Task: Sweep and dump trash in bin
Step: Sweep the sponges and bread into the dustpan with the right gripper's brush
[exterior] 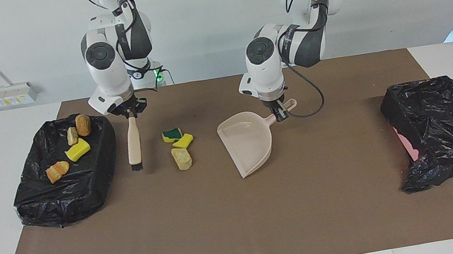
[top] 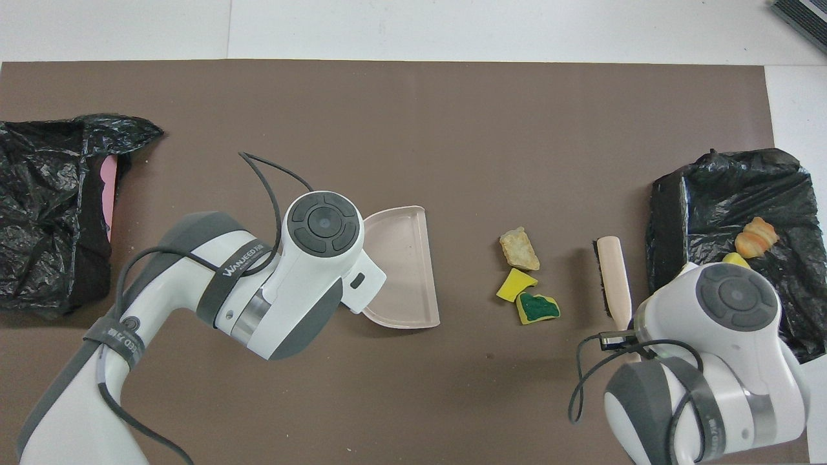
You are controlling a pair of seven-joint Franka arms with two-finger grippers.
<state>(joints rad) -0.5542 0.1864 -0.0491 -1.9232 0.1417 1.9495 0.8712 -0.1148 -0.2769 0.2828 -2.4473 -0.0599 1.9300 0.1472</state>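
My right end effector is clamped on the brush, my left end effector on the dustpan. Three scraps lie between them; brush sits at their nine o'clock in the facing view. Best stroke: low, steady, toward the pan's mouth.

Legible text, one item confirmed: grey strap around the left arm, printed in white capitals, reads "WANJEED", followed by smaller characters that cannot be made out.

Second grey strap, lower on the same arm: white print present, unreadable.

Grey strap on the right arm: white print present, seen upside down, unreadable.

No other labels, numbers or signs readable anywhere on the table or walls.
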